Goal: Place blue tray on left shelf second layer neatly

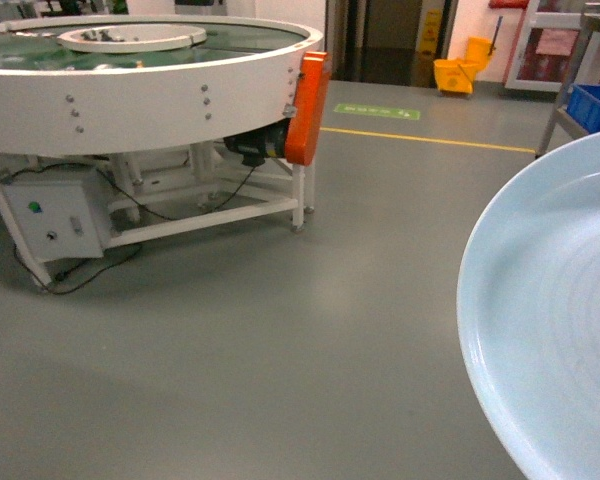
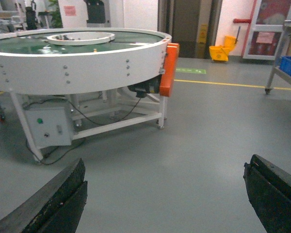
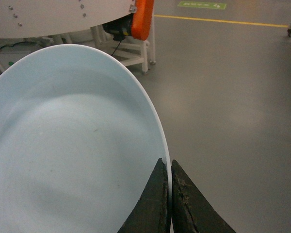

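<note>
The blue tray point(image 1: 560, 330) is a pale, glossy round dish that fills the lower right of the head view, held up in the air and tilted. In the right wrist view the blue tray point(image 3: 72, 145) takes up the left half, and my right gripper point(image 3: 168, 161) is shut on its rim, one finger on each face. My left gripper point(image 2: 166, 162) is open over bare floor with nothing between its fingers point(image 2: 63, 194). Only a corner of a stainless-steel shelf point(image 1: 565, 95) shows at the far right, holding a deep-blue crate point(image 1: 595, 105); I cannot tell which layer that is.
A large round white conveyor table point(image 1: 130, 95) with an orange cover point(image 1: 308, 105) stands at the left. A grey control box point(image 1: 55, 215) and loose cables sit under it. A yellow mop bucket point(image 1: 458, 72) stands far back beyond a yellow floor line point(image 1: 430, 140).
</note>
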Controlling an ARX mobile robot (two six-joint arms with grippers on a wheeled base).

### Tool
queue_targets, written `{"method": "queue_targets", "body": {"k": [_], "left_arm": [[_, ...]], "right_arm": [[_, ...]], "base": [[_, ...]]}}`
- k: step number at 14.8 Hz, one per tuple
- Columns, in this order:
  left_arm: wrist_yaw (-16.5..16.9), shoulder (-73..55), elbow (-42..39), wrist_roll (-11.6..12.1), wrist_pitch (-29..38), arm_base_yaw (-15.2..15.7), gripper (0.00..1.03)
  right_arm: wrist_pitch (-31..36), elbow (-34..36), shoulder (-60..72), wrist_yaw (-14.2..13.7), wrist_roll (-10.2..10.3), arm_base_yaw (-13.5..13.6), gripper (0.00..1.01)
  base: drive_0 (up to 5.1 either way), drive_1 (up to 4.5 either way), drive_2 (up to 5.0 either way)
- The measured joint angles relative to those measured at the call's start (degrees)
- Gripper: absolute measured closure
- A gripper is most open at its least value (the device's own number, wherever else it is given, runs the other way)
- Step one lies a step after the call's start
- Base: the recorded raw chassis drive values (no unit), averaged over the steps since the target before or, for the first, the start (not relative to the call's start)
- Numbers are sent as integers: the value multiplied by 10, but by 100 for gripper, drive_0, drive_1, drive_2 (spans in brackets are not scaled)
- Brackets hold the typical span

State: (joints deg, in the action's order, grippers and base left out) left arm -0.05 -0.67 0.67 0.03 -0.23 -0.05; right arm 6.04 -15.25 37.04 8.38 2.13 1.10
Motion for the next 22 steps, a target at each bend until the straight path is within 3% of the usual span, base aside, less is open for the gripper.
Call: {"method": "queue_targets", "body": {"k": [22], "left_arm": [[0,0,0,0,0,0,5]], "right_arm": [[2,0,0,-3,0,0,99]], "base": [[186,3,-640]]}}
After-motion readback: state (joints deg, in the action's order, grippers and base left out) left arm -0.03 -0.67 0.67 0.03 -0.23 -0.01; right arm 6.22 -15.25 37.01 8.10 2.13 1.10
